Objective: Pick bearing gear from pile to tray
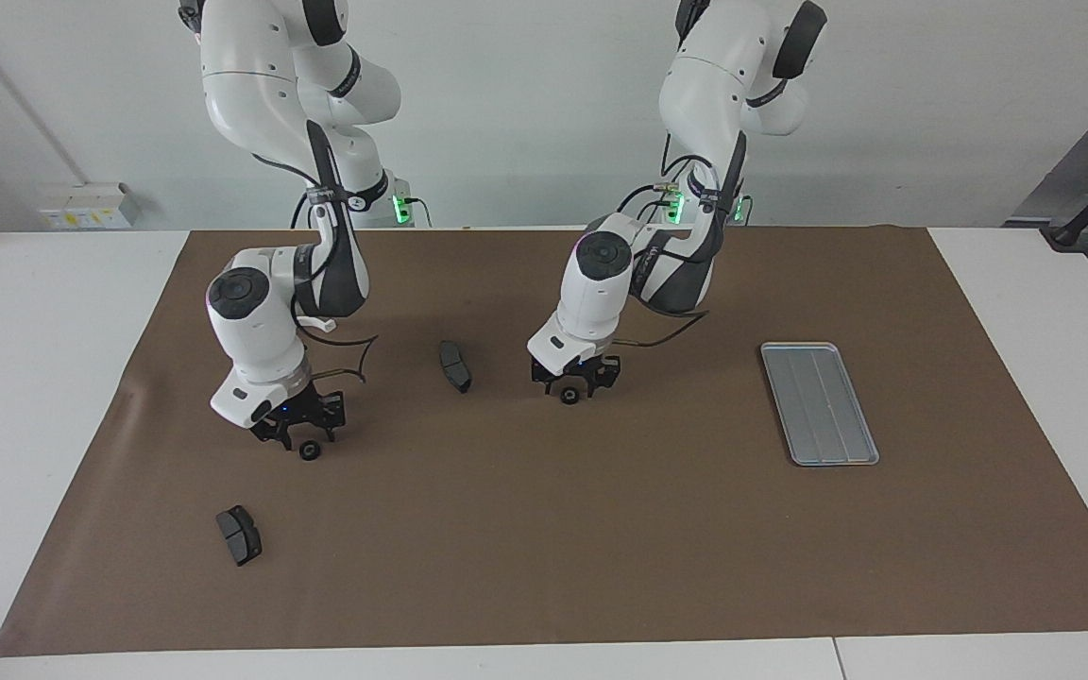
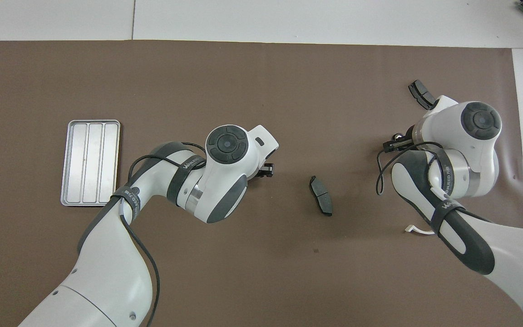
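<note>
Two gears lie on the mat: one (image 1: 569,397) mid-table under our left gripper (image 1: 570,384), one (image 1: 310,450) toward the right arm's end, just beside our right gripper (image 1: 297,432). Both grippers' fingers are apart. A gear may skid or tip if the fingers meet it off-centre, and the right one looks poorly centred. We see the tray (image 1: 819,403) empty, well apart; a weak pinch could drop a gear on the way.
</note>
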Motion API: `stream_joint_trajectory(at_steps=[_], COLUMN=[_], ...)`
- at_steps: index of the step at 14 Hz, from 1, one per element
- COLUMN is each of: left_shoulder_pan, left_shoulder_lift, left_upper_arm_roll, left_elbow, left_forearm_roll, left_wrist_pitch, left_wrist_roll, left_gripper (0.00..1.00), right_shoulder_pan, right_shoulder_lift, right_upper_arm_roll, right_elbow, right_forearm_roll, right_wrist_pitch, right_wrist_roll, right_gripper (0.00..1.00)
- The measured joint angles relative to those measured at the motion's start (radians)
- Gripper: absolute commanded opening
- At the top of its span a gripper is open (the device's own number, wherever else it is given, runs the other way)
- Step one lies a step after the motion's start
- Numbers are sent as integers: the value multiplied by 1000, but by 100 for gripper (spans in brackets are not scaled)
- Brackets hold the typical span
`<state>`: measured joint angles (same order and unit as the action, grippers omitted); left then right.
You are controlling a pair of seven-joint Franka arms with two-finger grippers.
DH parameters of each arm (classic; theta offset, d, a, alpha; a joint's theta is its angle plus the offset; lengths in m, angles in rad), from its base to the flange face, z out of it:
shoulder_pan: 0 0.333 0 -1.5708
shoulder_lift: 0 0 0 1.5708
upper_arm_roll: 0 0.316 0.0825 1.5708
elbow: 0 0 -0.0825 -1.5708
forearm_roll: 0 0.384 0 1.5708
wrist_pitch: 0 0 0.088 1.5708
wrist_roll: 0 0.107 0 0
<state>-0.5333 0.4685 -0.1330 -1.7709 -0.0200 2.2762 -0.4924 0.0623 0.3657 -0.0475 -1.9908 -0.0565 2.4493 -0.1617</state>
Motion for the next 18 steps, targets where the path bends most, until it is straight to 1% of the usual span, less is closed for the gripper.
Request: stream_joint_trajectory(at_steps=[2,6,8,11,14,15,16,18], left_shoulder_pan=[0,-6,-12,-14,-18,-23,-28,-37], left_shoulder_lift=[0,0,0,0,0,-1,-3,-8], left_upper_arm_roll=[0,0,1,1,1,2,2,4], left_elbow=[-1,-6,-11,-14,-14,-14,-14,-14], left_forearm_roll=[0,0,0,0,0,0,0,0], left_wrist_pitch=[-7,-15,-15,-15,-25,-35,-42,-53], left_wrist_roll=[0,-5,-18,-24,-28,-31,-39,-53], left_gripper=[74,68,65,58,57,56,56,55], right_shoulder_pan=[-1,-3,-3,-4,-6,-6,-6,-6], right_shoulder_lift=[0,0,0,0,0,0,0,-3], right_upper_arm_roll=[0,0,1,1,1,1,1,6], right_elbow=[0,0,0,0,0,0,0,0], right_forearm_roll=[0,1,1,3,7,7,8,12], right_wrist_pitch=[0,1,1,1,1,1,1,1], right_wrist_roll=[0,0,0,0,0,0,0,0], right_gripper=[56,54,54,54,53,48,40,17])
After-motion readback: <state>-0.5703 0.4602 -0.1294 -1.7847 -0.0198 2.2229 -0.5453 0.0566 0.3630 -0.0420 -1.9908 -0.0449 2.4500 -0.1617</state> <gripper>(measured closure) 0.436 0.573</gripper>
